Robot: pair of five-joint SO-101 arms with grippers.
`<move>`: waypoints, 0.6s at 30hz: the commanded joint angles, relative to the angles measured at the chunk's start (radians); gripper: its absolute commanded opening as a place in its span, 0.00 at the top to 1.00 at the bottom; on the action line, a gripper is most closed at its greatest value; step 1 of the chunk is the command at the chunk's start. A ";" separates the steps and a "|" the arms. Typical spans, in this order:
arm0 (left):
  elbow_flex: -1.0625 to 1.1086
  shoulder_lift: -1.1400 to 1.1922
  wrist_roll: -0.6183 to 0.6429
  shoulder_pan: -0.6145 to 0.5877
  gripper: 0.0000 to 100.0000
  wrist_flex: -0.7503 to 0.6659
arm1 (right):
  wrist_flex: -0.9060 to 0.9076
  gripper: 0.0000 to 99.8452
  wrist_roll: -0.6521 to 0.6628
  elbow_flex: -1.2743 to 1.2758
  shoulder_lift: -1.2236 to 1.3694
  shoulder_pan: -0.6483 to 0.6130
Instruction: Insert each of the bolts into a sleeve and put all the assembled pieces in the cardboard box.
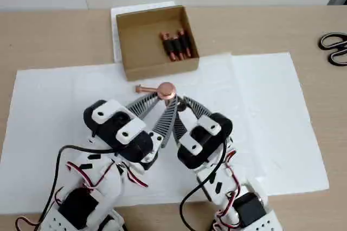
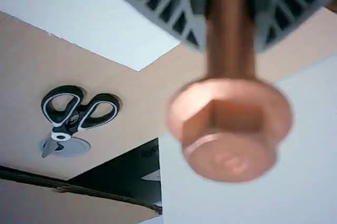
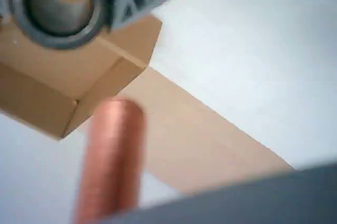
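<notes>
My left gripper [image 1: 165, 98] is shut on a copper bolt [image 2: 230, 119], whose flanged head [image 1: 166, 90] faces up, above the white paper just in front of the cardboard box [image 1: 128, 46]. My right gripper [image 1: 179, 104] meets it from the other side, shut on a grey sleeve [image 3: 59, 6] seen end-on. In the right wrist view the bolt's shaft [image 3: 111, 155] ends a little short of the sleeve's opening. A second bolt [image 1: 145, 88] lies loose on the paper beside the grippers. Three assembled pieces [image 1: 176, 44] lie in the box.
A white paper sheet [image 1: 265, 128] covers the wooden table under both arms. Black-handled scissors [image 1: 335, 47] lie at the far right edge of the table. The box stands close behind the fingertips, its front wall [image 1: 162, 69] a short way off.
</notes>
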 commanded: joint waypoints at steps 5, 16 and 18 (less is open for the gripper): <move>-0.002 -0.008 0.002 0.005 0.99 -0.026 | -0.151 1.00 0.008 0.018 -0.019 -0.068; 0.021 -0.012 0.003 0.041 0.99 -0.029 | -0.153 1.00 0.009 0.052 -0.018 -0.074; 0.022 -0.012 0.009 0.057 0.99 -0.029 | -0.153 1.00 0.009 0.066 -0.018 -0.076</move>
